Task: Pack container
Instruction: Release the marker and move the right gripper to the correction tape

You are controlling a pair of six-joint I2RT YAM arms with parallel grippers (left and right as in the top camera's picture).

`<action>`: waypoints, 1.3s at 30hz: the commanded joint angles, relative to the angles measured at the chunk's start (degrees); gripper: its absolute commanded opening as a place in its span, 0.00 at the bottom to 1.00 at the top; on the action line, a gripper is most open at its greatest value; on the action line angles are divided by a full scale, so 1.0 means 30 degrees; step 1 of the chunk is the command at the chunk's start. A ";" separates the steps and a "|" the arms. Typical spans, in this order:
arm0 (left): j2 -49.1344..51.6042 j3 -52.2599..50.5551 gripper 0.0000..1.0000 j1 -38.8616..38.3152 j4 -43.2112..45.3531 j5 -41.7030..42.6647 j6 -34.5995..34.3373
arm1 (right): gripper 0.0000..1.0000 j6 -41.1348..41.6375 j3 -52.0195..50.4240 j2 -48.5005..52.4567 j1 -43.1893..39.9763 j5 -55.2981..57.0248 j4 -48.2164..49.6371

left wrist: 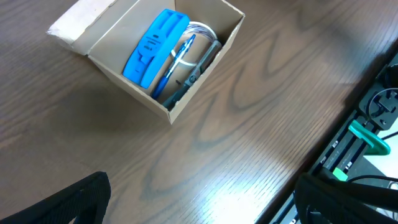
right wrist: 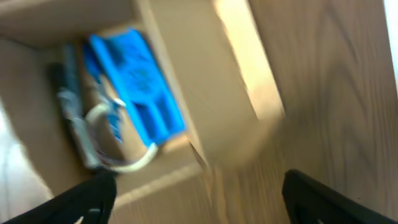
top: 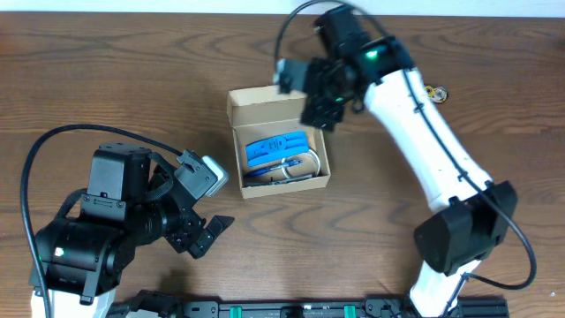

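Container (top: 265, 108) lay just under right gripper (right wrist: 199, 194), loaded: blue packet (top: 275, 147), pens (left wrist: 194, 76), white cable (left wrist: 202, 30). Lid was not yet shut. Right jaws were apart, empty. Left gripper (left wrist: 199, 202) likewise, box well ahead.

I find the box (top: 284, 187) at mid-table (top: 106, 79), its lid flap open on the far side. In the box, the packet (top: 275, 147) lies toward the back, with the cable (top: 305, 163) and pens (left wrist: 177, 62) before it. Left gripper (top: 207, 234) sits front-left of the box. Right gripper (top: 318, 110) hangs over its back-right corner.
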 commanded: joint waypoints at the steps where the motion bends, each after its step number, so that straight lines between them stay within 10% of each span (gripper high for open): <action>1: -0.0036 0.0510 0.95 0.0124 -0.0051 0.0291 0.0328 | 0.93 0.1392 0.0124 -0.0029 -0.1887 0.0423 0.0124; 39: -0.0036 0.0510 0.95 0.0124 -0.0044 0.0291 0.0328 | 0.99 0.6579 0.0794 0.5836 -1.1045 0.1260 0.7832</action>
